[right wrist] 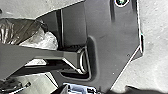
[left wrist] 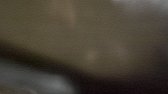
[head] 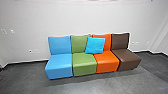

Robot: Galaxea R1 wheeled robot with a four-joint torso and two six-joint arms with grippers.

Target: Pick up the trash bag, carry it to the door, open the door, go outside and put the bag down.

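I list: green chair, smooth, leather-like, soft sheen; cushion against its backrest, cloth-like, matt; wall behind it, matt; trash bag, glossy, crinkled plastic.

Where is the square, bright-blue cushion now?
In the head view, right of centre: the cushion leans across the green padded backrest and neighbouring orange padded backrest.

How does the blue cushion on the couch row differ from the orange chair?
The cushion is turquoise blue; the chair is orange.
The cushion is smaller than the chair.
The cushion leans, slightly tilted; the chair stands upright on the floor.
Both look plain, in one colour.
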